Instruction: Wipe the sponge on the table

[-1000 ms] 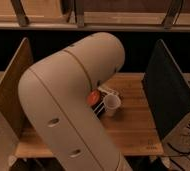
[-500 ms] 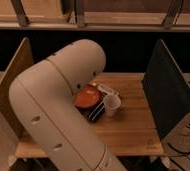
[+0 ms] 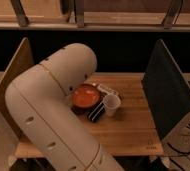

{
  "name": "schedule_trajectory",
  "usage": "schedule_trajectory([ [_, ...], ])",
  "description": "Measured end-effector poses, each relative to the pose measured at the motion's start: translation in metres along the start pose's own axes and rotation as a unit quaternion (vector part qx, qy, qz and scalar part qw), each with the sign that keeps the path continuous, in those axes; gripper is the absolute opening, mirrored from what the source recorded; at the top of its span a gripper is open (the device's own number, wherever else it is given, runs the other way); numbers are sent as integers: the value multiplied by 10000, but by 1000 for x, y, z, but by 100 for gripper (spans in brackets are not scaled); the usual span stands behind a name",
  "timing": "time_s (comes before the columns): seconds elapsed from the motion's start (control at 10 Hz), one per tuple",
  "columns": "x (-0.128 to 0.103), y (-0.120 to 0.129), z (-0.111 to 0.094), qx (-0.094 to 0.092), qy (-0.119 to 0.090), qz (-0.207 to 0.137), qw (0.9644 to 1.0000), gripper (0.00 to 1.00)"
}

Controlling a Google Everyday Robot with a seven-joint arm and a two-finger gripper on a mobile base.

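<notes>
Wood of light brown colour makes the table (image 3: 133,127). You see it btw two upright side panels: a wooden panel (image 3: 15,67) at the left of the view and a dark panel (image 3: 170,95) at the right. The big cream-white arm (image 3: 53,110) fills the left-front part. It rises from the bottom edge, bends at a rounded elbow near top centre and covers much of the table's left half.

You cannot see the pincer. It is hidden somewhere behind the arm, so I cannot tell if it is wide, narrow or holding sth. The sponge is also not visible to you; the arm may cover it.

Just right of the arm stands an orange bowl (image 3: 85,96). A white cup (image 3: 111,105) is upright just beside the bowl, at its right-front. A black object w/ pale stripes (image 3: 95,113) lies in front of the bowl, close to the cup. Behind the cup is a small pale item (image 3: 108,90), too unclear to name. Cables (image 3: 188,137) hang at lower right, off the table.
</notes>
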Motion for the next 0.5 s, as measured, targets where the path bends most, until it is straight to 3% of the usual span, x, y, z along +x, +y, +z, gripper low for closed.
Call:
schedule_trajectory([
  [0.2, -2, -2, -1, 69, 0, -78, 9999, 0],
  [0.5, -11, -27, -20, 411, -237, 8, 9989, 0],
])
